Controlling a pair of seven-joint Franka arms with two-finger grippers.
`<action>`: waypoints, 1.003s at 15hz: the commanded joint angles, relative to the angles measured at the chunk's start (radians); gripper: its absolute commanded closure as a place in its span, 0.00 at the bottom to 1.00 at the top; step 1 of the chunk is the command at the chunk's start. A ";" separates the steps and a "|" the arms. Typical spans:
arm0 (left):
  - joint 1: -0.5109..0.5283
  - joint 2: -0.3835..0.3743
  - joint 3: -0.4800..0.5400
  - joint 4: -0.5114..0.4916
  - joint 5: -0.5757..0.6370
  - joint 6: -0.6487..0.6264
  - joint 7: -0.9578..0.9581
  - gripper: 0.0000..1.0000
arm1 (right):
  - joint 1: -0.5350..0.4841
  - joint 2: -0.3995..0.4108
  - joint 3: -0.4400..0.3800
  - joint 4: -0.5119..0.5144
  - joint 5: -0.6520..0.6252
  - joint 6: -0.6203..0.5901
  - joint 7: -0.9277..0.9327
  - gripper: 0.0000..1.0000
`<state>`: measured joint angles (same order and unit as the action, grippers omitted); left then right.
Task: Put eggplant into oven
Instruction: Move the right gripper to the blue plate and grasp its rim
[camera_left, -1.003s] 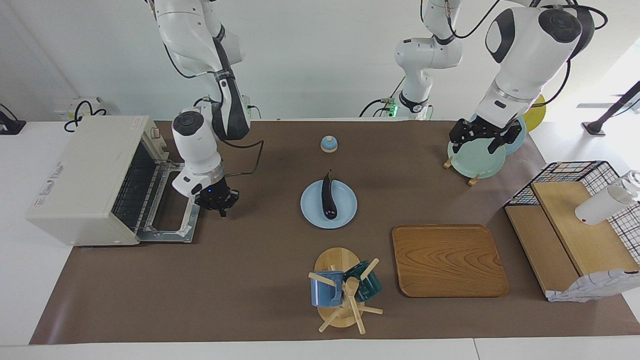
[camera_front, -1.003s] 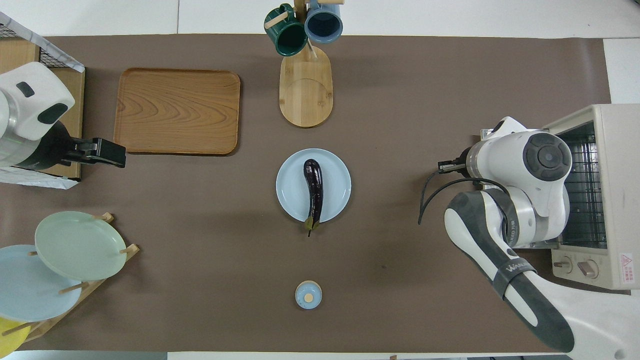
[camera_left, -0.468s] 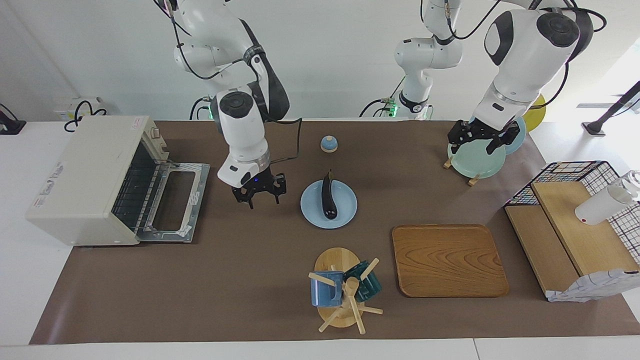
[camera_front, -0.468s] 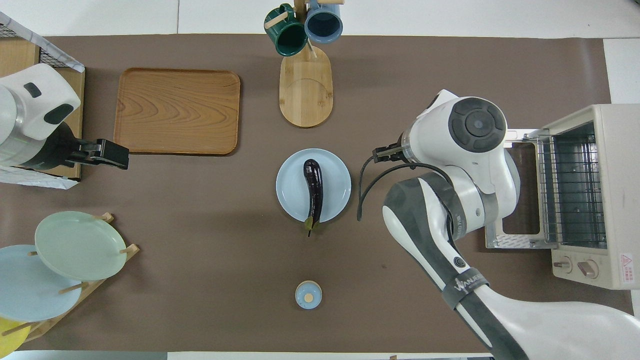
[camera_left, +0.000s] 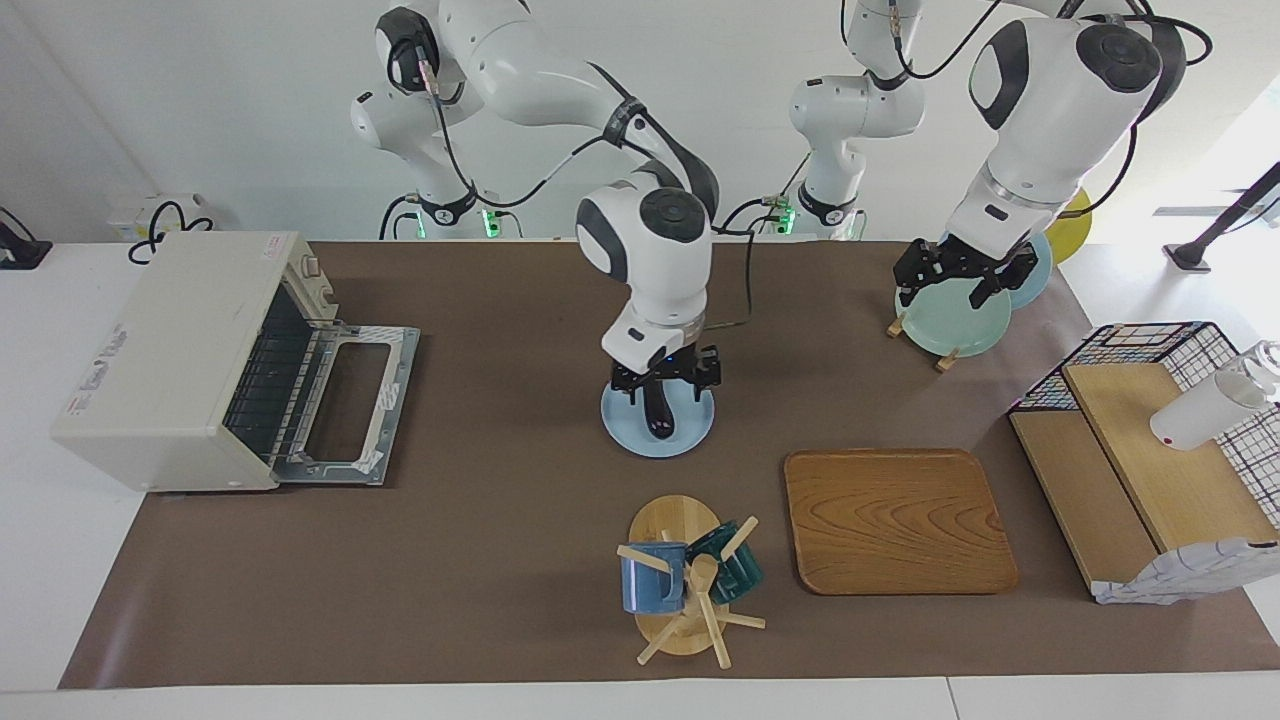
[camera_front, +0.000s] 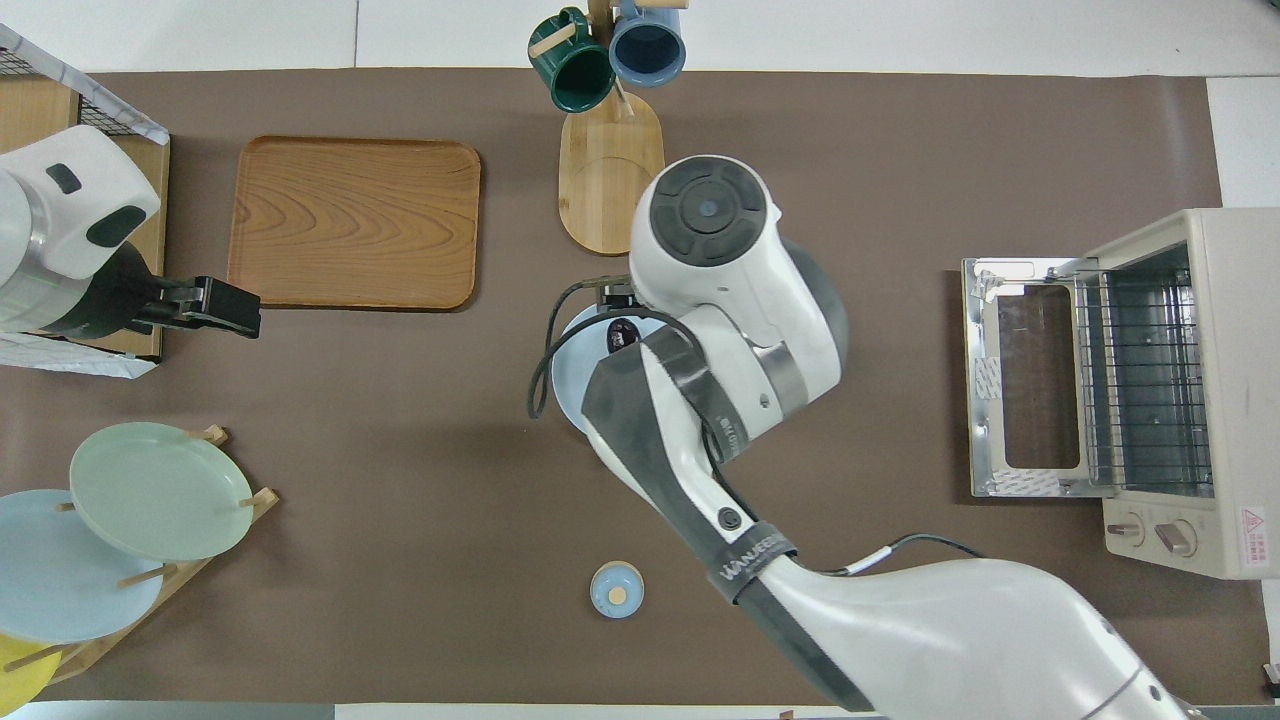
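Note:
The dark purple eggplant (camera_left: 658, 421) lies on a pale blue plate (camera_left: 630, 440) in the middle of the table. My right gripper (camera_left: 665, 386) hangs open just above it, one finger on each side of the eggplant, whose stem end is hidden under the hand. From overhead the right arm covers nearly all of it, leaving only the eggplant's (camera_front: 622, 331) tip and the plate's (camera_front: 563, 378) edge. The cream oven (camera_left: 165, 350) stands at the right arm's end of the table, its door (camera_left: 352, 402) folded down flat and its rack showing. My left gripper (camera_left: 955, 284) waits open between the plate rack and the wooden tray.
A mug tree (camera_left: 686, 580) with a blue and a green mug and a wooden tray (camera_left: 896, 521) lie farther from the robots than the plate. A rack of plates (camera_left: 948, 318) and a wire basket (camera_left: 1150, 345) with boards occupy the left arm's end. A small blue bell (camera_front: 617, 589) sits nearer the robots.
My right gripper has let go of the oven door, which now lies flat, opened, and swung from the oven over to the eggplant's plate. The left arm has barely moved.

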<state>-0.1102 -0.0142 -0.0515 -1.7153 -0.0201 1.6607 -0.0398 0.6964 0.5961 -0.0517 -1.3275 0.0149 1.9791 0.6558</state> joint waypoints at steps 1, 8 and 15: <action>0.004 0.000 0.001 0.016 -0.011 -0.022 0.006 0.00 | 0.038 0.031 -0.007 0.056 -0.006 0.019 0.051 0.00; 0.009 -0.010 0.002 0.006 -0.011 -0.018 0.003 0.00 | 0.129 0.067 -0.007 -0.030 -0.113 0.118 0.133 0.14; 0.007 -0.016 0.004 0.008 -0.011 -0.027 0.001 0.00 | 0.150 0.064 -0.007 -0.146 -0.159 0.220 0.128 0.60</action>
<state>-0.1091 -0.0194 -0.0465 -1.7151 -0.0202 1.6590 -0.0399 0.8379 0.6776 -0.0575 -1.4155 -0.1243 2.1516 0.7822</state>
